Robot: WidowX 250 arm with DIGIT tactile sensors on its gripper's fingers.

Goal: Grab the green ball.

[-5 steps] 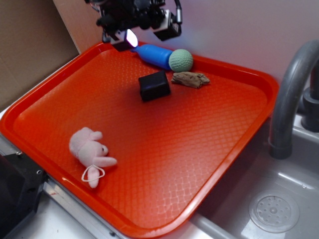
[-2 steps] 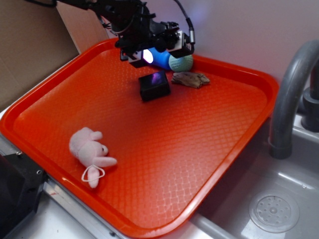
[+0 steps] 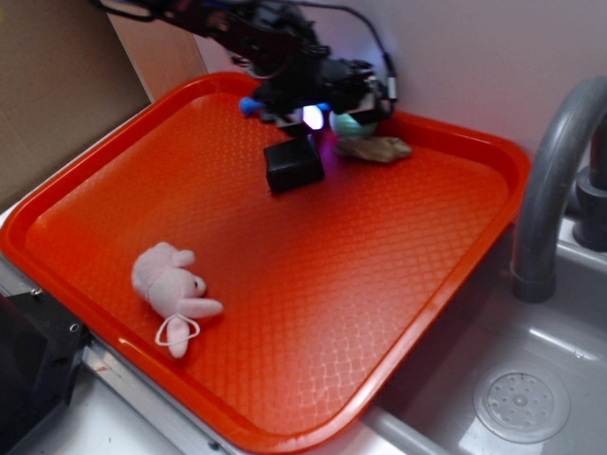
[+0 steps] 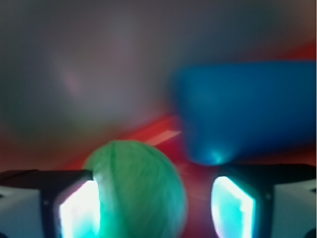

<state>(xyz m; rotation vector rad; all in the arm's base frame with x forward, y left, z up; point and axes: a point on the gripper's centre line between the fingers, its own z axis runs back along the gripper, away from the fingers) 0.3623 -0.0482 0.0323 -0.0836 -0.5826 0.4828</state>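
Wrist view shows your end effector (image 4: 153, 203) with its jaws spread apart, both lit pads visible at the bottom corners. You have the green ball (image 4: 136, 191) sitting between them, up against the pad on the picture's left and with a gap to the pad on the picture's right; nothing is clamped. Beyond the ball and toward the picture's right you see the blue cylinder (image 4: 245, 111), blurred, its rounded end pointing toward the picture's left.

From the exterior view your end effector (image 3: 327, 104) is low over the far edge of the orange tray (image 3: 398, 313), and only a sliver of the green ball (image 3: 349, 124) shows under it. The black block (image 3: 293, 164) lies just in front of the end effector, the brown scrap (image 3: 377, 148) just beside it, and the pink plush toy (image 3: 173, 289) is well apart, near the tray's front edge
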